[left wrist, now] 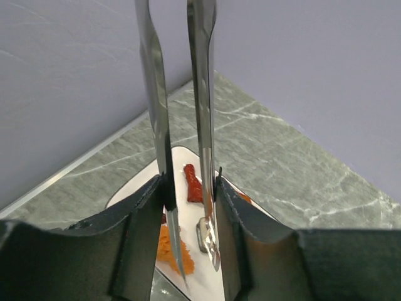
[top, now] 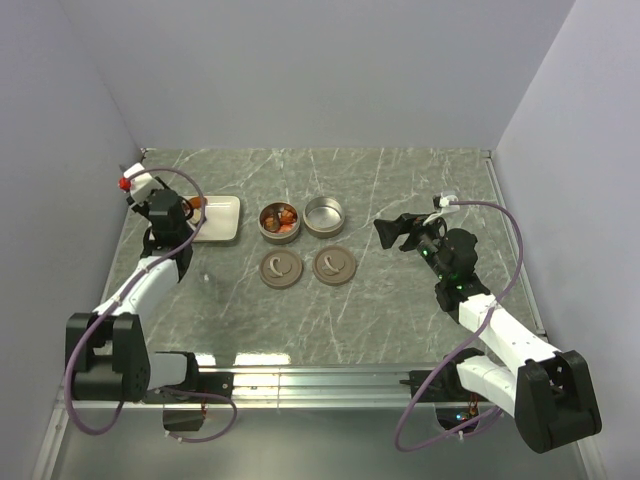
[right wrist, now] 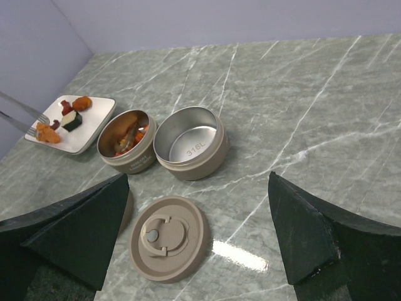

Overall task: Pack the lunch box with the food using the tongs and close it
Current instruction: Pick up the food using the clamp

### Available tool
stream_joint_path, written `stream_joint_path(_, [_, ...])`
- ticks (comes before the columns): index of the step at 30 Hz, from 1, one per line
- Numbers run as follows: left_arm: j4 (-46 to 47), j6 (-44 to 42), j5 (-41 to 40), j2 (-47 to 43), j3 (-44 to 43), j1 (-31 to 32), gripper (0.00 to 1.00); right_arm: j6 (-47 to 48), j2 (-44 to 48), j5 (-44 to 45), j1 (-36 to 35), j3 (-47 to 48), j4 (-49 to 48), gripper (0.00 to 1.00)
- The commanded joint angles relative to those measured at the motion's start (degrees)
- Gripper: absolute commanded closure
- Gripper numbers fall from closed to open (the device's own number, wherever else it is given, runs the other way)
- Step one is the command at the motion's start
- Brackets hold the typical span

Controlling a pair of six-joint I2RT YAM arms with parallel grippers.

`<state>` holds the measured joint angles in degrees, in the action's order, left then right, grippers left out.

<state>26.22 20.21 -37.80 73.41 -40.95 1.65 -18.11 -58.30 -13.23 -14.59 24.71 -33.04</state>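
Note:
My left gripper [left wrist: 191, 241] is shut on the metal tongs [left wrist: 202, 106]. Their two tips stand slightly apart just above the white plate [left wrist: 187, 216], with nothing between them. An orange piece of food [left wrist: 166, 246] lies by the left tip and a red strip [left wrist: 193, 182] lies farther back. In the top view the left gripper [top: 178, 212] is at the plate's [top: 222, 222] left edge. The lunch box is two round tins: one holds food [top: 279, 220], the other [top: 323, 215] is empty. My right gripper [top: 400, 232] hangs open over bare table.
Two brown lids [top: 280, 267] [top: 334, 265] lie flat in front of the tins. From the right wrist, several food pieces [right wrist: 72, 119] show on the plate [right wrist: 91, 135], left of the filled tin [right wrist: 125, 143] and the empty tin [right wrist: 191, 150]. Walls close in on three sides.

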Motion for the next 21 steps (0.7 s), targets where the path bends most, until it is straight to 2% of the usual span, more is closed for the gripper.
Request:
stream_joint_path(1, [1.5,-1.3,-3.7,-3.8,1.1,0.0,0.57,0.4,0.4,-0.2,0.4,1.1,-2.1,0.01])
stream_joint_path(9, [0.9,-4.6,-9.7,-0.4,-1.1,0.0,0.53,0.4,0.6,-0.1,0.3,1.0,-2.1,0.01])
stream_joint_path(21, [2.4,-5.0,-8.9,5.9,-3.8,-1.5,0.52,0.4,0.8,-0.5,0.3,0.8,-2.3,0.01])
